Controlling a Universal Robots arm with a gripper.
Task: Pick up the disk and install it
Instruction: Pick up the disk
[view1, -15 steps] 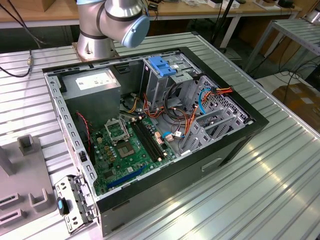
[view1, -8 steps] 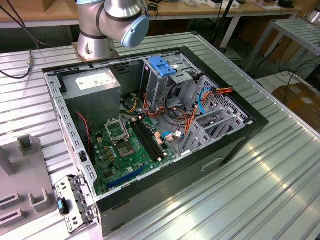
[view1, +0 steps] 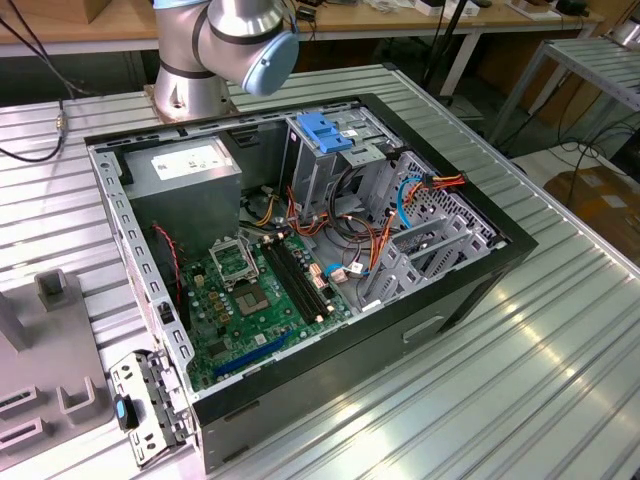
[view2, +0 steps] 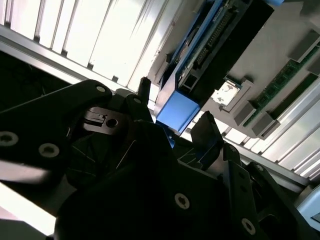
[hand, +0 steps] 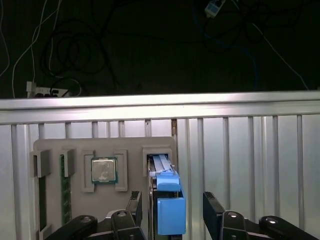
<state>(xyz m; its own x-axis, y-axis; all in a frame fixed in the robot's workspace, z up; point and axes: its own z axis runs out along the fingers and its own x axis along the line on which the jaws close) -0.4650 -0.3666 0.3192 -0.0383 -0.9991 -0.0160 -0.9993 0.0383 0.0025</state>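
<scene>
Claw (hand: 174, 207) spread wide, black fingers (hand: 215, 210) either side of the disk (hand: 169, 200) at its blue end tab, with gaps both sides, no contact. Disk stands on edge in a slot of the grey holder tray (hand: 130, 145); CPU (hand: 104, 170) and RAM sticks (hand: 64, 190) sit in neighbouring slots. Tray lies on the ribbed aluminium desk (hand: 250, 160), at the exterior view's left of the open PC case (view1: 300, 260).
</scene>
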